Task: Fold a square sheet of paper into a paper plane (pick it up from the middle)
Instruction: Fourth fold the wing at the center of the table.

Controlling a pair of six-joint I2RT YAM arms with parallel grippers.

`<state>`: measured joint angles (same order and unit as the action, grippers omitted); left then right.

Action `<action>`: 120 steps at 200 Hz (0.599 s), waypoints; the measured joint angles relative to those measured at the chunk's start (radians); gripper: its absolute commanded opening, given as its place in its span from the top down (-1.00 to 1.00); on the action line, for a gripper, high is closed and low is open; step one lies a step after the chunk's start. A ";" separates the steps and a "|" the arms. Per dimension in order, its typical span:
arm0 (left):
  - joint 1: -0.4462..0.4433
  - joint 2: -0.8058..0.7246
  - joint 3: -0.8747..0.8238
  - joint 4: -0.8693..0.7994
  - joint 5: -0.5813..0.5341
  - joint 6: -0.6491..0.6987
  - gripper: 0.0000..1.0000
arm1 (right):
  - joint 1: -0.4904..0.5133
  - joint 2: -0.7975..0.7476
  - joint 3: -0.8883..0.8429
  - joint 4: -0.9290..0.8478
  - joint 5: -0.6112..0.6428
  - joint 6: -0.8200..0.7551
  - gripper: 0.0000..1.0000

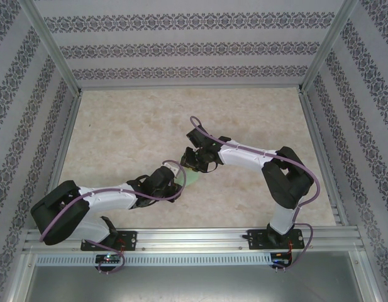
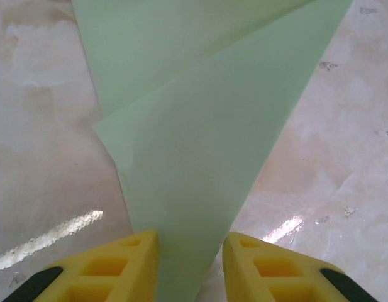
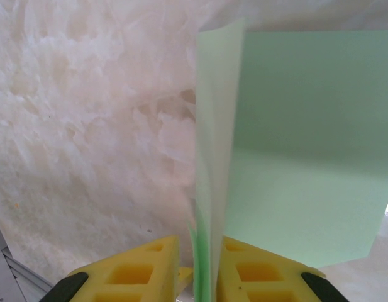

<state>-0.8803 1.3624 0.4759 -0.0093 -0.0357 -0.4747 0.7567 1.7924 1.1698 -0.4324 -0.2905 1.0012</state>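
The pale green paper is folded into a pointed paper plane point(image 2: 200, 157) shape and lies on the marble table between the two arms; a small patch of the paper plane point(image 1: 194, 180) shows from above. My left gripper point(image 2: 190, 242) is open, its yellow fingers point(image 2: 134, 258) either side of the narrow tip, which lies flat. My right gripper point(image 3: 199, 248) is part open around an upright fold of the paper plane point(image 3: 216, 157), seen edge-on between its pads, while the rest spreads flat to the right. From above, the left gripper point(image 1: 180, 181) and right gripper point(image 1: 190, 165) nearly touch.
The marble tabletop point(image 1: 131, 132) is walled by patterned panels and aluminium posts point(image 1: 52, 47). A metal rail point(image 1: 194, 238) carrying both arm bases runs along the near edge. Purple cables loop off each arm.
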 measured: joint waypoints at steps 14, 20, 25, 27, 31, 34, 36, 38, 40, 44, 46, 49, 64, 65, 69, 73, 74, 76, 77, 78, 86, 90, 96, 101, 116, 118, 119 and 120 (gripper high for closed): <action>-0.001 0.001 0.000 -0.003 -0.006 0.000 0.49 | 0.000 0.000 0.000 0.000 -0.002 0.000 0.57; -0.003 0.001 0.000 -0.004 -0.010 0.000 0.55 | 0.000 0.000 0.000 0.001 -0.002 0.000 0.58; -0.004 0.001 0.000 -0.005 -0.012 0.001 0.59 | 0.000 0.000 0.000 0.002 -0.002 0.000 0.58; -0.005 0.001 0.000 -0.005 -0.012 0.000 0.59 | 0.000 0.000 0.000 0.002 -0.003 0.000 0.58; -0.006 0.001 0.000 -0.005 -0.014 0.001 0.59 | 0.000 0.000 0.000 0.003 -0.003 0.000 0.58; -0.006 0.001 0.000 -0.005 -0.014 0.000 0.61 | 0.000 0.000 0.000 0.004 -0.003 0.000 0.57; -0.006 0.001 0.000 -0.005 -0.015 0.000 0.64 | 0.000 0.000 0.000 0.004 -0.003 0.000 0.57; -0.006 0.001 0.000 -0.005 -0.015 0.000 0.67 | 0.000 0.000 0.000 0.005 -0.003 0.000 0.57; -0.006 0.001 0.000 -0.005 -0.015 0.000 0.69 | 0.000 0.000 0.000 0.006 -0.003 0.000 0.57; -0.006 0.001 0.000 -0.005 -0.017 0.000 0.72 | 0.000 0.000 0.000 0.006 -0.003 0.000 0.57; -0.006 0.001 0.000 -0.005 -0.018 0.000 0.73 | 0.000 0.000 0.000 0.006 -0.003 0.000 0.57; -0.006 0.001 0.000 -0.005 -0.018 -0.001 0.73 | 0.000 0.000 0.000 0.007 -0.003 0.000 0.57; -0.006 0.001 0.000 -0.005 -0.019 0.000 0.83 | 0.000 0.000 0.000 0.006 -0.004 0.000 0.57; -0.006 0.001 0.000 -0.005 -0.019 0.000 0.84 | 0.000 0.000 0.000 0.006 -0.004 0.000 0.57; -0.006 0.001 0.000 -0.005 -0.021 -0.001 0.85 | 0.000 0.000 0.000 0.006 -0.006 0.000 0.57; -0.006 0.001 0.000 -0.005 -0.022 0.000 0.86 | 0.000 0.000 0.000 0.006 -0.007 0.000 0.56; -0.006 0.001 0.000 -0.005 -0.022 0.000 0.87 | 0.000 0.000 0.000 0.006 -0.007 0.000 0.56; -0.006 0.001 0.000 -0.005 -0.023 -0.001 0.89 | 0.000 0.000 0.000 0.006 -0.007 0.000 0.56; -0.006 0.001 0.000 -0.005 -0.023 0.000 0.90 | 0.000 0.000 0.000 0.006 -0.007 0.000 0.55; -0.006 0.001 0.000 -0.005 -0.023 0.000 0.91 | 0.000 0.000 0.000 0.006 -0.007 0.000 0.55; -0.006 0.001 0.000 -0.005 -0.025 0.000 1.00 | 0.000 0.000 0.000 0.006 -0.007 -0.001 0.48; -0.006 0.001 0.000 -0.005 -0.026 0.000 1.00 | 0.000 0.000 0.000 0.006 -0.007 -0.001 0.43; -0.006 0.001 0.000 -0.005 -0.026 0.000 1.00 | 0.000 0.000 0.000 0.006 -0.007 -0.002 0.40; -0.006 0.001 0.000 -0.005 -0.026 0.000 1.00 | 0.000 0.000 0.000 0.006 -0.007 -0.006 0.40; -0.005 0.001 0.000 -0.003 -0.020 -0.001 1.00 | -0.006 -0.005 0.000 0.005 -0.006 -0.015 0.22; -0.005 0.002 0.000 -0.002 -0.019 -0.001 1.00 | -0.007 -0.006 -0.001 0.005 -0.006 -0.019 0.20; -0.005 0.002 0.000 -0.002 -0.018 -0.001 1.00 | -0.008 -0.006 -0.001 0.005 -0.006 -0.024 0.19; -0.005 0.002 0.000 -0.001 -0.018 -0.001 1.00 | -0.008 -0.007 -0.001 0.004 -0.006 -0.024 0.17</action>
<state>-0.8852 1.3643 0.4755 -0.0105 -0.0532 -0.4755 0.7486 1.7851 1.1690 -0.4282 -0.2966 0.9768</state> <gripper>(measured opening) 0.063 0.346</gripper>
